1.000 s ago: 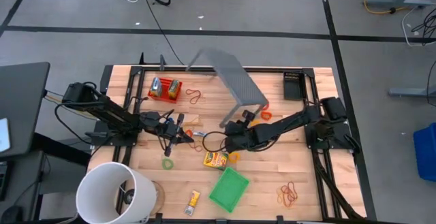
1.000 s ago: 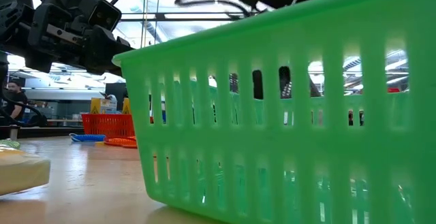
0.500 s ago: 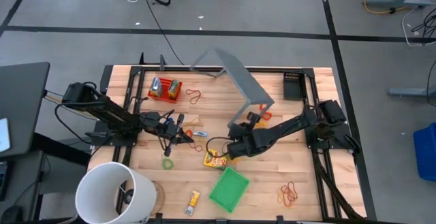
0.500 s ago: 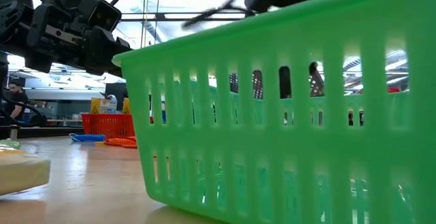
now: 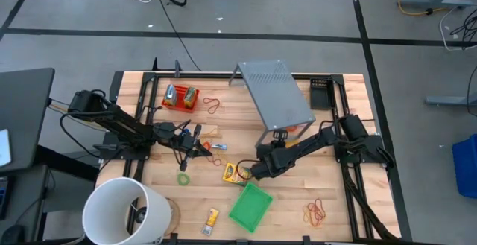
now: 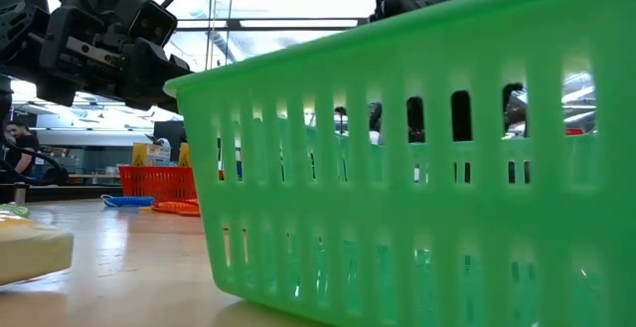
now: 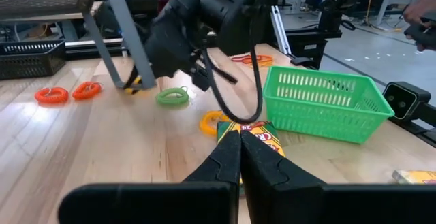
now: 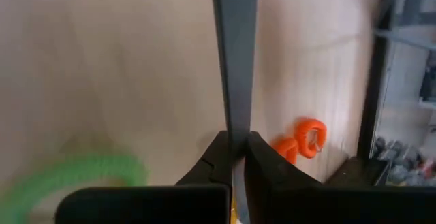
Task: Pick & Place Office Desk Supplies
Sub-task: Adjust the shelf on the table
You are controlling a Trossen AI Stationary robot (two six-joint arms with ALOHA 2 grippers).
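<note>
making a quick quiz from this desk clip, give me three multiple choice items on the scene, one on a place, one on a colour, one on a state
1. Where is the white bucket in the high view?
A. near-left corner
B. far-right corner
C. table centre

2. What colour is the basket?
A. blue
B. green
C. black

3. How is the right gripper?
A. wide open, empty
B. shut on a grey metal leg
C. shut on a packet

Answers: 1 A, it stands at the picture's lower left. 2 B, its slatted walls are green. 3 B, the right wrist view shows the fingers clamping the leg.
</note>
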